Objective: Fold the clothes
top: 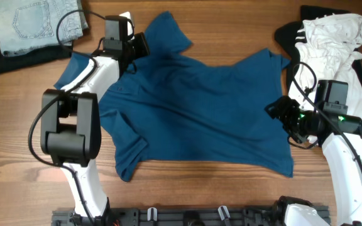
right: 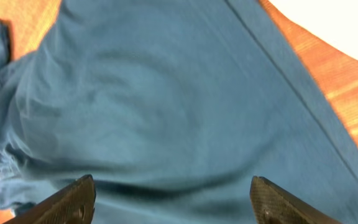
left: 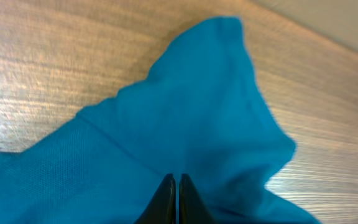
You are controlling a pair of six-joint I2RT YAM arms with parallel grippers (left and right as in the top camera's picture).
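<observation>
From overhead, the left arm (top: 93,74) hides the T-shirt's (top: 200,113) shoulder, and the pale denim (top: 36,22) runs off the top edge. The left wrist view is soft, and whether the left gripper (left: 177,182) has cloth between its closed tips cannot be told. The right gripper's (right: 171,185) fingers are cut by the bottom edge.

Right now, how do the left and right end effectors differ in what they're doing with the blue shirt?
The left end effector is shut, apparently pinching the shirt; the right end effector is open wide over the cloth. The left one is by a far sleeve; the right one is at the shirt's right edge. Both are on the same shirt.
</observation>
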